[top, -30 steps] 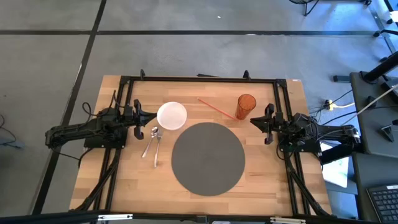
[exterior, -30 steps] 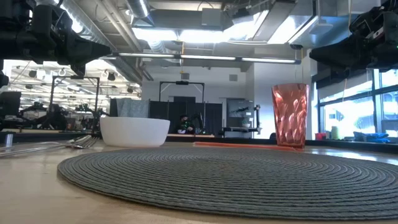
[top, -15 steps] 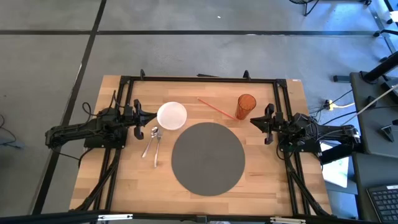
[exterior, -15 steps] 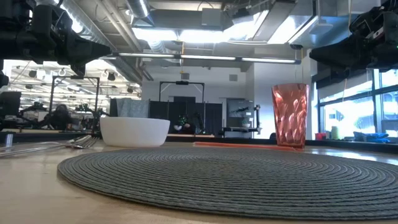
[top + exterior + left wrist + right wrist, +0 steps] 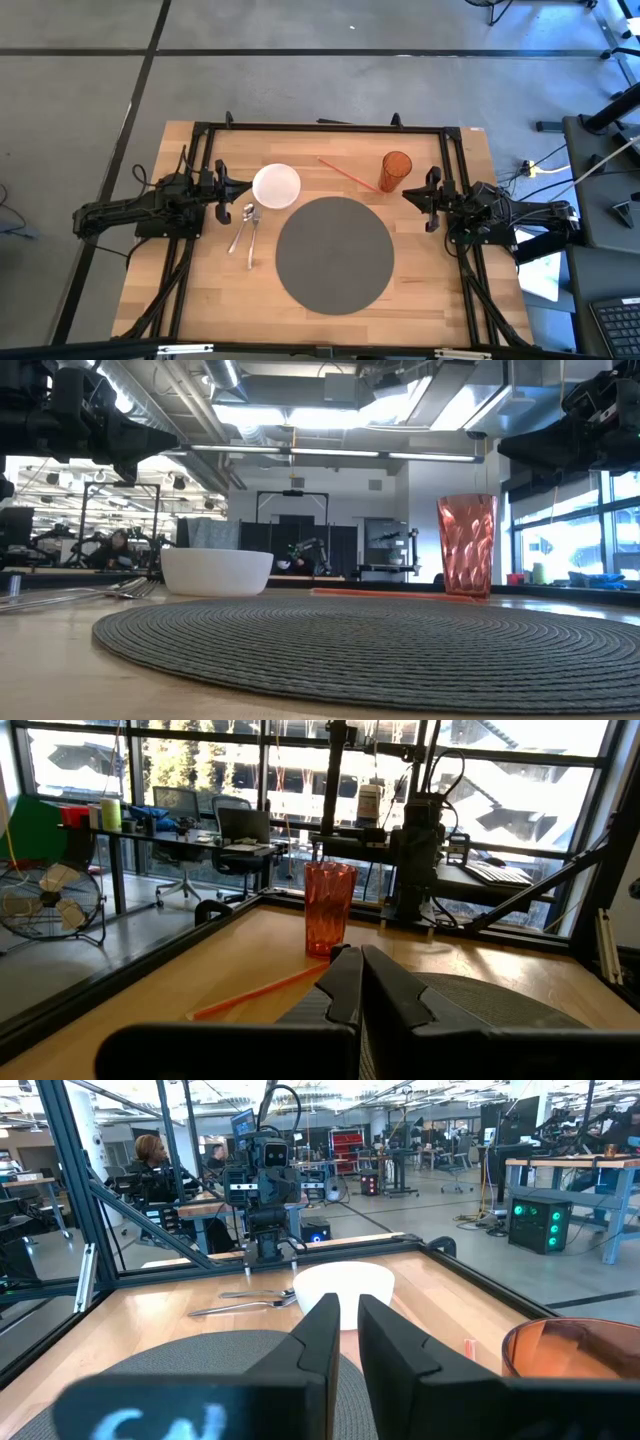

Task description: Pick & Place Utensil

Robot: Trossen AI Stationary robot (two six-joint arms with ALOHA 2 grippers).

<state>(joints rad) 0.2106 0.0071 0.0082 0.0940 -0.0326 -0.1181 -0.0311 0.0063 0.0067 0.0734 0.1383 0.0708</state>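
Note:
Two silver utensils (image 5: 245,228) lie flat side by side on the wood, between the white bowl (image 5: 276,186) and the table's left side; the right wrist view shows them (image 5: 245,1302) beside the bowl (image 5: 345,1285). My left gripper (image 5: 228,186) hovers shut at the table's left side, just left of the bowl and beyond the utensils. My right gripper (image 5: 408,196) hovers slightly open at the right side, beside the orange cup (image 5: 396,170). In the wrist views each pair of fingers, left (image 5: 361,960) and right (image 5: 348,1308), holds nothing.
A round grey placemat (image 5: 334,253) covers the table's middle and near part. An orange straw (image 5: 348,172) lies on the wood between bowl and cup. The black frame rail (image 5: 320,127) runs along the far edge. Bare wood shows at the near corners.

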